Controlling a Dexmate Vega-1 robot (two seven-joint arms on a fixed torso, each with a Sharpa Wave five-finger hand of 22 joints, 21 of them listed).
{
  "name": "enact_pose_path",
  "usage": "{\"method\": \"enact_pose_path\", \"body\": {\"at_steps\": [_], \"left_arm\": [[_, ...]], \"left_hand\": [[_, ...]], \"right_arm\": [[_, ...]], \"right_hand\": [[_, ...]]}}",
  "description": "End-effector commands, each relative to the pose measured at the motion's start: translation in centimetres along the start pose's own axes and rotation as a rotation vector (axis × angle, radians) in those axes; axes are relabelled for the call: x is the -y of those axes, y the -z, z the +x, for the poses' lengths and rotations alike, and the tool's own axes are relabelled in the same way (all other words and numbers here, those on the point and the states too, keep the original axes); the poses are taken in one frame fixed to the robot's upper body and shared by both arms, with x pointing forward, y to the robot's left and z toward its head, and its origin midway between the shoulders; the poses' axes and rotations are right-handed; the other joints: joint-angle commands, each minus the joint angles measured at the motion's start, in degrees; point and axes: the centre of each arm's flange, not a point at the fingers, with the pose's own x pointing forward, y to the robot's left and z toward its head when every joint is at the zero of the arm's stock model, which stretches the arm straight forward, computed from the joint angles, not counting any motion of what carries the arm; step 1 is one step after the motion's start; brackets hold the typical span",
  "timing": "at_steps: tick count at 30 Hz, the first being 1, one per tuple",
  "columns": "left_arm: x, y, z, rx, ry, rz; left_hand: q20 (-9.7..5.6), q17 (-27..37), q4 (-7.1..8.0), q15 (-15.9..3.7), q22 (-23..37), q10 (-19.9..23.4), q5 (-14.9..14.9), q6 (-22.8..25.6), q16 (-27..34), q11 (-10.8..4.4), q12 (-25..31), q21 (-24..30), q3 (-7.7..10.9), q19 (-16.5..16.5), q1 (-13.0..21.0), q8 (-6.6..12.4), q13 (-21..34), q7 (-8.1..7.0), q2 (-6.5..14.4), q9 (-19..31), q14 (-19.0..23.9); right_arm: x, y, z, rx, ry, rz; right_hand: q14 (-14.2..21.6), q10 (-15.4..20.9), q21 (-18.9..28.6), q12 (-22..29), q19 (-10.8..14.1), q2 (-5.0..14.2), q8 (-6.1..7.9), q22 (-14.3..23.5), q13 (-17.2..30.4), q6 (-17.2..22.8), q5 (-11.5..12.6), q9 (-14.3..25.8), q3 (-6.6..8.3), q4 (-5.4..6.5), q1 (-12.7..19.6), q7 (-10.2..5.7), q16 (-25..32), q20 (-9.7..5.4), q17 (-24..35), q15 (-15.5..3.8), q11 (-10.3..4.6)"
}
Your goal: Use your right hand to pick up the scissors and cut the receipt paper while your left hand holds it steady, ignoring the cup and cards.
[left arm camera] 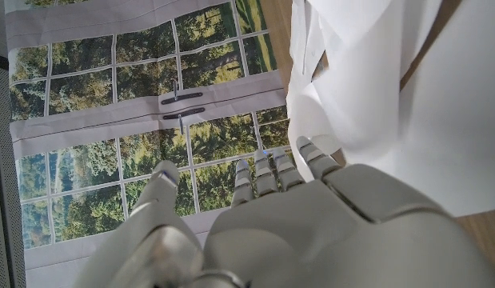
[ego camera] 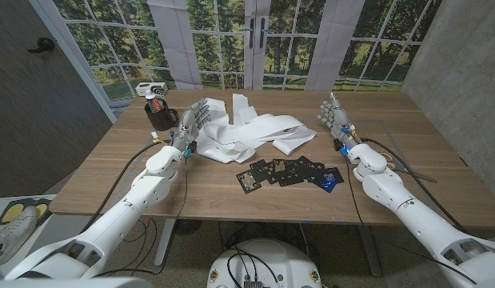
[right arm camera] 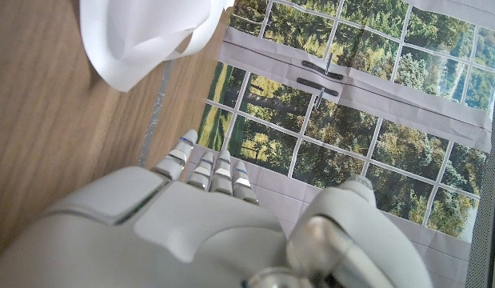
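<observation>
Mid-desk (ego camera: 111,188) lies receipt paper (ego camera: 247,132), left hand (ego camera: 193,120) beside it, right hand (ego camera: 335,114) apart, both spread, holding nothing.

Head view: high, looking down over the brown wooden table (ego camera: 231,192). Both wrist views: close behind their own hands, sharing the crumpled white receipt paper (left arm camera: 407,88) (right arm camera: 143,36).

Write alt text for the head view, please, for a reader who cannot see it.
Two white robot arms reach over a wooden table, the left hand at the edge of a crumpled heap of white receipt paper and the right hand raised, empty, to its right. Dark cards lie scattered in front of the paper; a dark cup stands beyond the left hand.
</observation>
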Motion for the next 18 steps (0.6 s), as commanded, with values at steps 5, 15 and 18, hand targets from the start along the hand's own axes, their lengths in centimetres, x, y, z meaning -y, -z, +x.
{"method": "enact_pose_path", "body": {"at_steps": [5, 15, 18], "left_arm": [[-0.63, -0.02, -0.45, 0.003, 0.0, -0.005], [-0.9, -0.54, -0.56, 0.034, -0.005, 0.012], [-0.95, -0.49, -0.6, 0.036, -0.006, 0.015]], "left_hand": [[0.15, 0.1, 0.05, -0.65, 0.3, 0.5, 0.1, 0.6, 0.4, 0.07, 0.3, 0.1, 0.26, 0.5, 0.6, 0.42, 0.0, 0.11, 0.1, 0.2, 0.6], [0.16, 0.1, 0.06, -0.64, 0.3, 0.5, 0.1, 0.5, 0.4, 0.1, 0.2, 0.0, 0.2, 0.5, 0.7, 0.39, -0.1, 0.09, 0.1, 0.2, 0.4], [0.19, 0.1, 0.06, -0.69, 0.3, 0.3, 0.1, 0.7, 0.3, 0.04, 0.2, -0.1, 0.19, 0.5, 0.7, 0.45, -0.1, 0.18, 0.1, 0.2, 0.3]], "right_arm": [[-0.67, 0.01, -0.19, -0.006, -0.007, -0.009], [-0.95, -0.25, 0.15, -0.012, 0.0, -0.024], [-0.85, -0.31, 0.16, -0.012, 0.007, -0.033]], "right_hand": [[0.0, 0.1, 0.1, 0.3, 0.0, 0.03, 0.34, 0.1, 0.1, 0.1, 0.4, 0.2, -0.44, -0.12, 0.5, 0.43, 0.3, 0.45, 0.2, 0.53, 0.53], [0.5, 1.7, -0.3, 0.8, 0.7, 0.03, 0.69, 0.1, 0.1, 1.0, 0.4, 0.2, -0.51, -0.21, 0.6, 1.24, 0.5, -0.03, 0.0, 0.64, 0.43], [0.6, 1.6, -0.4, 0.7, 0.7, 0.0, 0.74, 0.1, 0.1, 1.1, 0.4, 0.2, -0.53, -0.24, 0.6, 1.21, 0.5, -0.11, 0.0, 0.61, 0.41]]}}
